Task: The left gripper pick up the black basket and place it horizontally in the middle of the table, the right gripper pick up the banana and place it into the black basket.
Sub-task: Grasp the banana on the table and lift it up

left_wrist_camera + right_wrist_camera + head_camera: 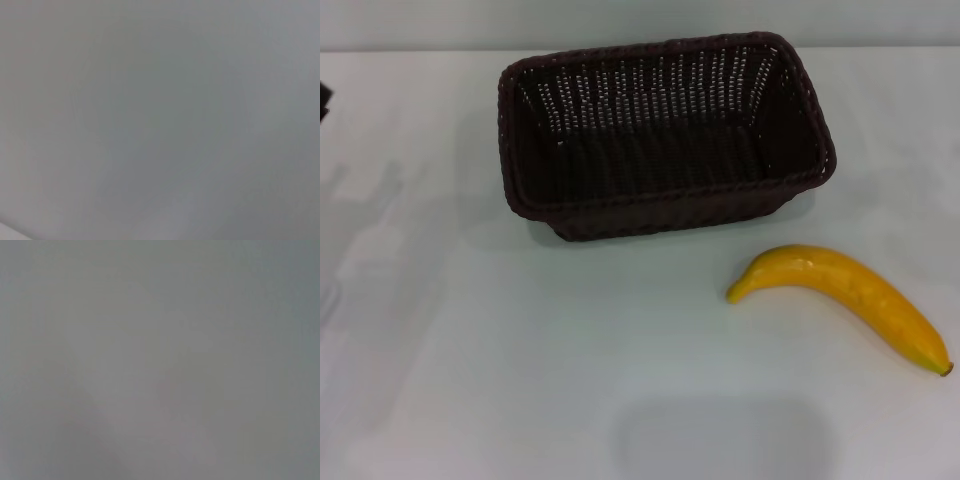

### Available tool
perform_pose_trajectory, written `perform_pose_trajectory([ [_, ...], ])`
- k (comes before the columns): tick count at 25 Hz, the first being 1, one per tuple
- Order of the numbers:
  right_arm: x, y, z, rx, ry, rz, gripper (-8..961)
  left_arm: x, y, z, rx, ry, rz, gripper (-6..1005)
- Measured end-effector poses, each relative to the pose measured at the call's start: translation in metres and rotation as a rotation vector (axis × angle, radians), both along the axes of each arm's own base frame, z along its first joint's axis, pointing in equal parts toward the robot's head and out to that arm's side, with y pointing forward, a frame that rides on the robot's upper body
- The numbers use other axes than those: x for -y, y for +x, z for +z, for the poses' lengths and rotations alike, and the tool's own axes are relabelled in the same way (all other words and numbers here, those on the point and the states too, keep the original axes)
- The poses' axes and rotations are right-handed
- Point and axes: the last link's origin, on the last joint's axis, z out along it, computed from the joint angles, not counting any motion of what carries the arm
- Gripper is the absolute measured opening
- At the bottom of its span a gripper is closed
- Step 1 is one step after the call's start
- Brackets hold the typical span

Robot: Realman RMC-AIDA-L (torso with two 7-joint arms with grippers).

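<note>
1. Basket: black rectangular woven wicker basket (665, 135) sits empty toward the far edge of the white glossy table (470, 380).
2. Curved yellow glossy banana (845, 300) lies near the right edge, apart from it.
3. Neither gripper is in clear view, so finger state unknown.
4. Judged step: banana not yet held; the right gripper needs to grasp it next.

Basket (665, 135): on tabletop (470, 350), toward the far edge, long side running left to right. Banana (845, 300): on tabletop, nearer than the basket, to its right, apart from it.
</note>
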Motion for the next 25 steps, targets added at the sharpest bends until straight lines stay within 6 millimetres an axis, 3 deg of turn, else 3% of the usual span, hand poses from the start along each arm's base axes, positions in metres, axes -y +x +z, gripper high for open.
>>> perform_pose_trajectory([
  [5,0.007,-0.044,0.013,0.208,-0.274,0.109,709,0.006,-0.013,0.004,-0.033,0.076,0.070,877],
  [10,0.016,-0.091,0.000,0.444,-0.455,0.060,708,0.007,-0.025,0.007,-0.033,0.089,0.149,876],
  [14,0.022,-0.143,-0.027,0.639,-0.577,0.028,708,0.009,-0.033,0.008,-0.052,0.101,0.200,876],
  [17,0.027,-0.170,-0.047,0.777,-0.607,0.008,708,0.008,-0.033,0.007,-0.054,0.104,0.204,875],
  [18,0.027,-0.170,-0.047,0.777,-0.607,0.008,708,0.007,-0.033,0.007,-0.054,0.104,0.204,875],
  [20,0.031,-0.188,-0.069,0.863,-0.633,0.009,708,0.007,-0.034,0.008,-0.053,0.108,0.209,874],
  [25,0.031,-0.195,-0.100,0.969,-0.656,-0.033,708,0.004,-0.035,0.007,-0.054,0.101,0.229,873],
])
